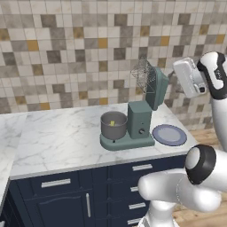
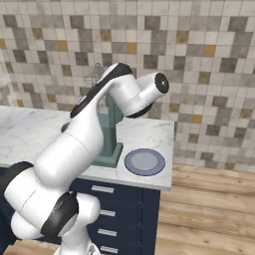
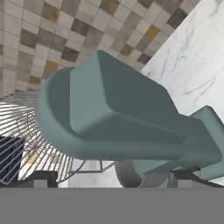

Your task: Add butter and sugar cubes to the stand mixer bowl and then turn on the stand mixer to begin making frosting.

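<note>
The mixer (image 1: 138,113) stands on the bench (image 1: 57,137), just left of a flat blue plate (image 1: 169,135). Its head (image 1: 157,86) is tipped up and back, so the whisk (image 1: 142,74) sticks up in the air. The bowl (image 1: 113,125) sits on the mixer's base, under where the whisk would come down. A bit of yellow shows inside the bowl, and that looks like the butter (image 1: 112,123). I cannot see the sugar cubes well enough to say where they are.

The claw (image 3: 111,175) hangs just to the right of the tipped-up head, very close to it. Its two dark tips sit apart, with nothing between them, so it is spread and holds nothing.

I think the head is the next thing to deal with. It looks hard, smooth and heavy, and it swings on a hinge at the top of the post. It is too fat to pinch. A push down on the top of the head, near the whisk end, should fold it shut. The whisk is thin wire and could bend, so stay off it.

The small knob (image 1: 142,131) on the front is stiff and tiny. It needs a careful pinch or nudge to turn the mixer on.
</note>
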